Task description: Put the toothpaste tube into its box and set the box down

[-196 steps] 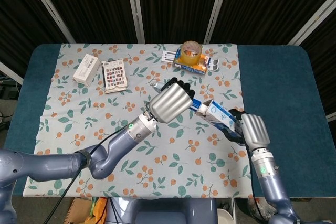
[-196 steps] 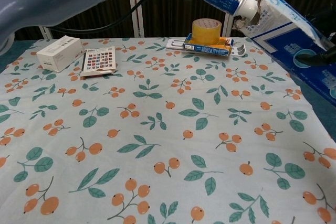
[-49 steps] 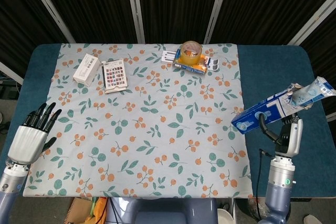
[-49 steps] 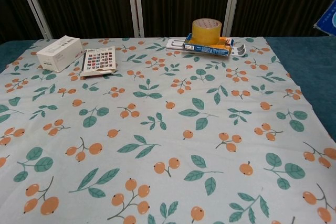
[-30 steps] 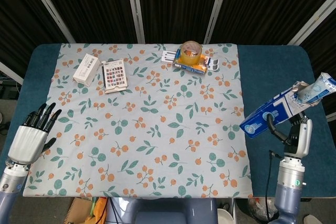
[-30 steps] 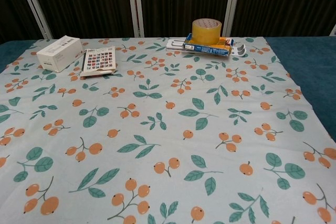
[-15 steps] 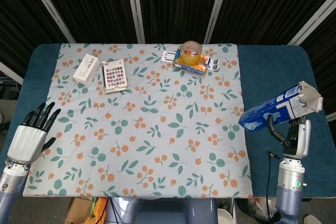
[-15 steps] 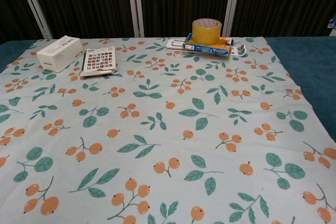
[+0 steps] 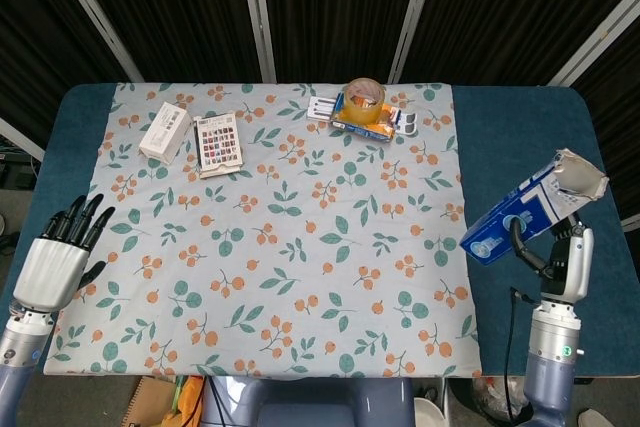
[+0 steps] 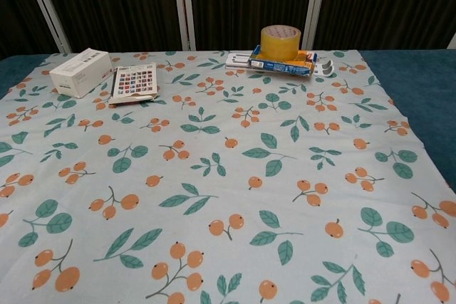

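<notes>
Item: toothpaste box point(image 9: 530, 209), blue and white carton, held aloft by the right hand point(image 9: 562, 257) beyond the right edge of the floral cloth point(image 9: 300, 247), over the bare blue counter point(image 9: 520, 137). It is tilted, its open, crumpled flap end uppermost. No tube is visible; presumably it sits inside.

Handling: judged light, thin card, easily crushed. Best held across the broad faces at mid-length, away from the ragged mouth.

Fingers: the right hand's wrap the box's middle. The left hand point(image 9: 55, 257), off the cloth's lower left corner, is empty, fingers spread.

Views: the head view alone shows both hands and the box. The chest view shows only the cloth and its clutter, including the tape roll point(image 10: 280, 40) and white carton point(image 10: 80, 71).
</notes>
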`<state>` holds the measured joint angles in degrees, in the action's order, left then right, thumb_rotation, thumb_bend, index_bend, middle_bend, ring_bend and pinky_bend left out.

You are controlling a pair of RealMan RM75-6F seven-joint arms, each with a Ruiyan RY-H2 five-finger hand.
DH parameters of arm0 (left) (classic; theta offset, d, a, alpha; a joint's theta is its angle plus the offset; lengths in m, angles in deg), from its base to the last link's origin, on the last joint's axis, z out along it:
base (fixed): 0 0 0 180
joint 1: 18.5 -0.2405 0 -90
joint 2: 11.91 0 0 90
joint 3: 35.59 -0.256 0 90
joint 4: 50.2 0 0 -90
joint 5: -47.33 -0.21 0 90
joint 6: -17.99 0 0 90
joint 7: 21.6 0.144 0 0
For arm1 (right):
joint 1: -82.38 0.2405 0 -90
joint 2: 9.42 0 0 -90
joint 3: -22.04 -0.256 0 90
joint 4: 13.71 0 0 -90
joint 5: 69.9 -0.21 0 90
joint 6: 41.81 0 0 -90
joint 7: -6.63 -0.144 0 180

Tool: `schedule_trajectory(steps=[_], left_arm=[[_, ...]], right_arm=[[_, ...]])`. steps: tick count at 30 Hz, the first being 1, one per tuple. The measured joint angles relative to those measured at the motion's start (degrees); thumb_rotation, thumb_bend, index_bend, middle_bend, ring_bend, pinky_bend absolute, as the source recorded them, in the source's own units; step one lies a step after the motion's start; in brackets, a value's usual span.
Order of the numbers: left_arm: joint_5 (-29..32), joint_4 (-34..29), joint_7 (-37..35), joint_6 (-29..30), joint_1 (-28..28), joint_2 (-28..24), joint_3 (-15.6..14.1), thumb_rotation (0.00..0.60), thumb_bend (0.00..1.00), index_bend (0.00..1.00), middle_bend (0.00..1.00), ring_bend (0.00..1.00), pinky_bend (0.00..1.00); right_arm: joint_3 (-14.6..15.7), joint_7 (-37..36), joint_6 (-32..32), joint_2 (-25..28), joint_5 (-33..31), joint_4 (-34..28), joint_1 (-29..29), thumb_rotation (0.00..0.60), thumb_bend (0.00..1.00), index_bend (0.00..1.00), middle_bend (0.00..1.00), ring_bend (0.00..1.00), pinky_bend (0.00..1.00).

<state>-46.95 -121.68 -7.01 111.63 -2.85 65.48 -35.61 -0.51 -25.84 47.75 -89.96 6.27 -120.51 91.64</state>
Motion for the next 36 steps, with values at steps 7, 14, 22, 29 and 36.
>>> schedule_trajectory(steps=[7,14,22,29,36], left_arm=[[-0.1,-0.4,-0.4,-0.2,-0.2,-0.1,0.5,0.6,0.0,0.13,0.04,0.08,0.26],[-0.5,-0.7,-0.9,-0.4,-0.3,-0.2,0.7,0.6,0.0,0.13,0.04,0.08,0.26],[-0.5,-0.8,-2.1,-0.6,-0.5,-0.5,1.0,0.6,0.0,0.13,0.04,0.08,0.26],[-0.9,-0.8,-2.5,-0.6,-0.6,-0.6,1.2,0.6,0.0,0.13,0.04,0.08,0.26],[-0.5,-1.4,-3.4,-1.6,-0.7,-1.1,1.2,0.6,0.0,0.07,0.0,0.0,0.1]], right_arm=[[3.7,11.0,-6.6,3.1,-1.7,1.1,1.2,0.6,0.44,0.52,0.65,0.53,0.42],[10.3,27.0,-12.7,2.0,-1.4,3.4,3.5,0.6,0.44,0.52,0.65,0.53,0.42],[14.2,42.1,-17.7,-5.9,-2.7,8.0,7.4,0.6,0.44,0.48,0.65,0.48,0.41],[15.0,48.8,-20.6,-11.2,-7.3,9.7,9.6,0.6,0.42,0.07,0.36,0.13,0.18],[15.5,53.4,-22.0,-11.4,-8.9,7.2,11.0,0.6,0.32,0.0,0.04,0.0,0.0]])
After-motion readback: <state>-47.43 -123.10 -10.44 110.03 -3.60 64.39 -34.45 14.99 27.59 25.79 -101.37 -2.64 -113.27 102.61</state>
